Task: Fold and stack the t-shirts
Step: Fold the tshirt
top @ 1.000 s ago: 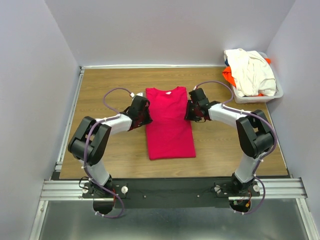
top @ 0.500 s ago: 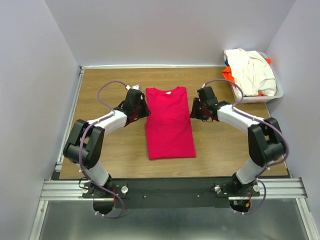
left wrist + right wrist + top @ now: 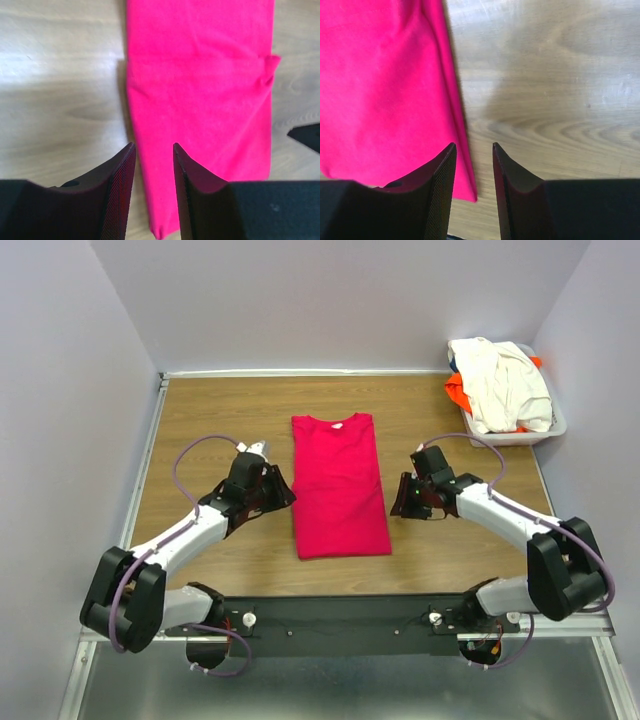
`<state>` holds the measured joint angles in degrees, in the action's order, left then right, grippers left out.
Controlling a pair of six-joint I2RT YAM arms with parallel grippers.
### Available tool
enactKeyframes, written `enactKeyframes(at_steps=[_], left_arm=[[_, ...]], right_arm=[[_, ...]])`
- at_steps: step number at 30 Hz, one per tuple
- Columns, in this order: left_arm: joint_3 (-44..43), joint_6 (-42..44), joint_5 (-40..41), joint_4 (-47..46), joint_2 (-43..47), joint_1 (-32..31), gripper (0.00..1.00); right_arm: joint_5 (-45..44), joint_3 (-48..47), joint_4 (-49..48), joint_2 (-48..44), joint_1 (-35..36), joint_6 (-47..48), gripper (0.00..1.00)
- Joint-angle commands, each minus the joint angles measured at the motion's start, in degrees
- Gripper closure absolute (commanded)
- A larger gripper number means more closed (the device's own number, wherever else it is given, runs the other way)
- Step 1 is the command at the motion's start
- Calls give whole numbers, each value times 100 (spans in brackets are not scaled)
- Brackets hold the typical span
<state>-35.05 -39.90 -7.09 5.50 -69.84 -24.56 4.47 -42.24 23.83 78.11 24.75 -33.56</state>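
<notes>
The crimson-pink t-shirt lies flat in the middle of the table, folded into a long narrow strip with its collar at the far end. My left gripper hovers just off its left edge, open and holding nothing. In the left wrist view the shirt fills the right side, and its edge shows through the gap of the left gripper. On the other side my right gripper stands open beside the right edge. Seen through the right gripper, the shirt's near corner lies below.
A white plastic basket stands at the back right corner. It holds a cream-white shirt heaped over an orange one. Bare wooden tabletop surrounds the pink shirt. Grey walls close in the left, back and right.
Both arms have drawn back from the shirt's shoulder end toward the near edge and outward. The left gripper has opened.
</notes>
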Motion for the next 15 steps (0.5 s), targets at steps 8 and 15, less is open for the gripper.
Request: enactKeyframes(at_steps=[8,15], left_arm=[[-1249,-97,-64,-364,-977,-1954,61],[-1689,-123,-266,-1138,-2182,-2616,70]], right_arm=[[-781,-2007,-177,1426,21,367,61],[-623,-2306,-309,2156,21,500,63]])
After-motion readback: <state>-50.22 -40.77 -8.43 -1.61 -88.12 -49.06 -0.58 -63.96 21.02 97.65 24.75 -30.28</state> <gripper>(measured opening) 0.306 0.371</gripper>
